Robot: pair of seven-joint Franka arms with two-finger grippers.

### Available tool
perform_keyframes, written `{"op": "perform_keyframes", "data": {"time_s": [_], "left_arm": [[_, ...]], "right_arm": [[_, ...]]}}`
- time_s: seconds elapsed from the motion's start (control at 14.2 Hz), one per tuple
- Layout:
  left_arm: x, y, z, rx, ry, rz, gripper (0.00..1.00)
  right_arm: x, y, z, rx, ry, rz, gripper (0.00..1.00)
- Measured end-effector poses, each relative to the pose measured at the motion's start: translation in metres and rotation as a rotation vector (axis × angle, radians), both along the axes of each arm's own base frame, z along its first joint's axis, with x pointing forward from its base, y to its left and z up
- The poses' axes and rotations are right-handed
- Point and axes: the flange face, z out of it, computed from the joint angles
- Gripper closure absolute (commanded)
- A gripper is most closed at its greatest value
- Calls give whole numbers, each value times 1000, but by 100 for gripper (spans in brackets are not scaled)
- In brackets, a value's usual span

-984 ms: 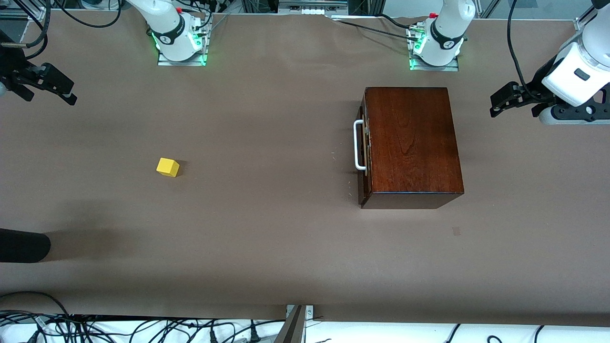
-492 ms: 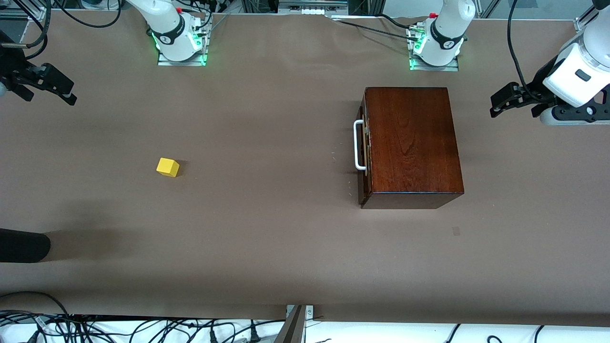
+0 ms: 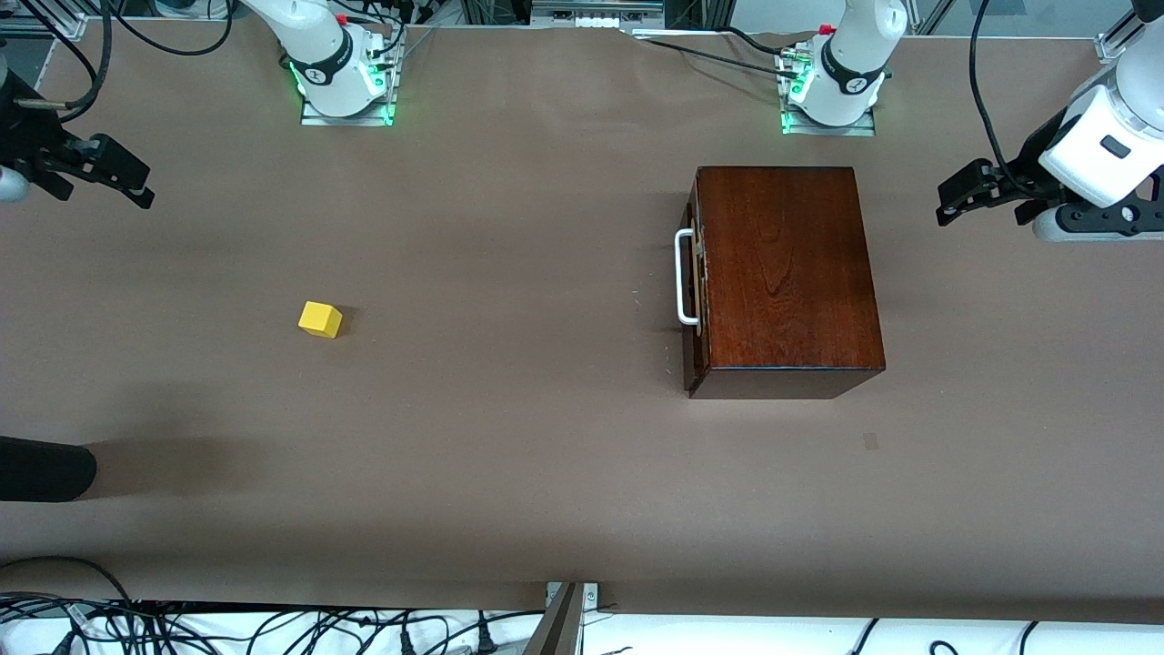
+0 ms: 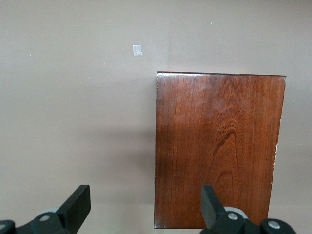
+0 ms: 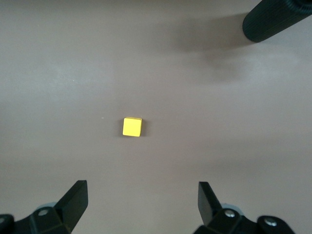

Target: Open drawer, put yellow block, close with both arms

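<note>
We note the brown table [image 3: 509, 455] carrying the reddish-brown wooden box [image 3: 787, 273] toward the left arm's end, its drawer [image 3: 697, 273] pushed fully in with the white handle [image 3: 682, 277] facing the right arm's end. The left gripper [image 3: 964, 196] hangs over the table just off the box's closed back, fingers [image 4: 78, 204] spread and empty, while the right gripper [image 3: 114, 173] hangs over the table's other end, likewise spread and empty. The yellow block [image 3: 320, 319] sits alone on the table toward the right arm's end, well apart from the box, with a black cylinder [image 3: 45, 468] nearer the front camera.
</note>
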Motion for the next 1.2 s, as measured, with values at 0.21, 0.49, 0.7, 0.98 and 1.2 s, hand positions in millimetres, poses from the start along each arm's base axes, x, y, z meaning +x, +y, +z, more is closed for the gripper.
{"op": "perform_keyframes", "data": {"time_s": [0.21, 0.49, 0.7, 0.98, 1.2], "left_arm": [[0, 1, 0, 0, 0, 2, 0], [0, 2, 0, 0, 0, 4, 0], [0, 3, 0, 0, 0, 5, 0], [0, 3, 0, 0, 0, 5, 0], [0, 3, 0, 0, 0, 5, 0]], "right_arm": [[1, -2, -26, -16, 44, 2, 0], [1, -2, -60, -22, 79, 5, 0], [3, -1, -88, -23, 109, 8, 0], [9, -1, -111, -25, 151, 9, 0], [11, 0, -118, -26, 165, 10, 0]]}}
